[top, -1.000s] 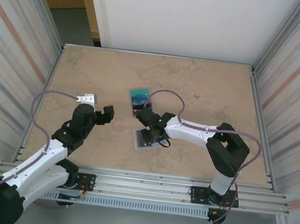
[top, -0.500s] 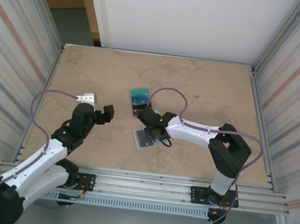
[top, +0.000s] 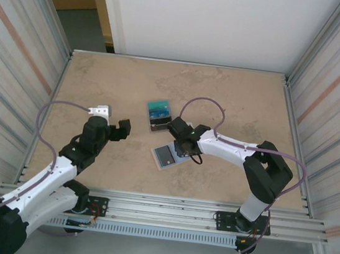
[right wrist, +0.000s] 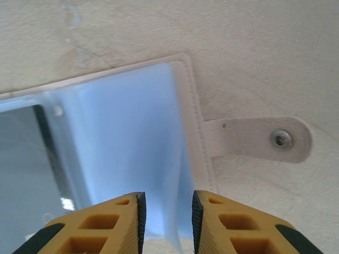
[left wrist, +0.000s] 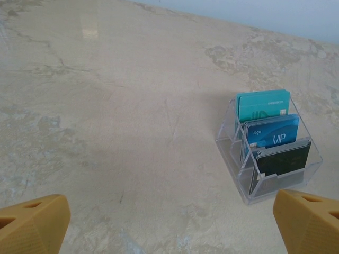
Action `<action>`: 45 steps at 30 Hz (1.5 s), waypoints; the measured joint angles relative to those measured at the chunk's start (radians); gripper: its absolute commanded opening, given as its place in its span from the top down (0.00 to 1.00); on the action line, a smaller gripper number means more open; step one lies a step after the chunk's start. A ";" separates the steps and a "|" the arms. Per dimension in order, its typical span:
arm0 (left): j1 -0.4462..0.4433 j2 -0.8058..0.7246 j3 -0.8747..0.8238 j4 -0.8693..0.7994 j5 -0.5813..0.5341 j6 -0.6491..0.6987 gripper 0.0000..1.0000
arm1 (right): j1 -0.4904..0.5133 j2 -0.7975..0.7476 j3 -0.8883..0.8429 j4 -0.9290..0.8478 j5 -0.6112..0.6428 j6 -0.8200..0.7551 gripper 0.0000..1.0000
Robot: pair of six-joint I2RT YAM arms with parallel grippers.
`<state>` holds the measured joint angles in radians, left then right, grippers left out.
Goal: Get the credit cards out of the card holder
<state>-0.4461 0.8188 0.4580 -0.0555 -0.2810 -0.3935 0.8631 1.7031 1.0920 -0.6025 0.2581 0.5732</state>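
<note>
The card holder (top: 163, 156) lies flat and opened on the table, pale blue inner face (right wrist: 132, 132) up, with its tan snap tab (right wrist: 254, 138) sticking out to the right. A dark grey sheet (right wrist: 24, 159) shows under its clear pocket. My right gripper (top: 178, 147) hovers over the holder's edge near the tab. Its jaws (right wrist: 167, 198) stand a little apart, and a thin raised fold of the pocket runs between them untouched. The credit cards (left wrist: 270, 135), teal, blue and dark, stand in a clear rack (top: 158, 114). My left gripper (top: 112, 120) is wide open and empty (left wrist: 169, 222), left of the rack.
The clear rack (left wrist: 275, 186) has three stepped slots and sits just behind the holder. Ribbed metal walls enclose the marble-patterned table (top: 235, 104) on both sides. Purple cables loop above each arm.
My right gripper has drawn back to the right off the holder's middle and its jaws have widened. More of the holder is uncovered. The left arm has barely moved.
</note>
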 measured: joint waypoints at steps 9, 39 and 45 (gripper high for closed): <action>-0.134 0.094 0.010 0.000 -0.027 -0.012 0.01 | -0.052 0.000 -0.007 0.010 0.000 0.003 0.70; -0.414 0.634 0.056 0.144 -0.106 -0.204 0.02 | -0.123 -0.023 -0.082 0.218 -0.446 0.045 0.80; -0.414 0.662 0.078 0.140 -0.114 -0.217 0.01 | -0.126 0.019 -0.082 0.244 -0.516 0.045 0.79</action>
<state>-0.8597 1.4807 0.5362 0.0849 -0.3946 -0.6102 0.7368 1.7226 1.0103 -0.3588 -0.2581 0.6186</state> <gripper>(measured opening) 0.987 0.203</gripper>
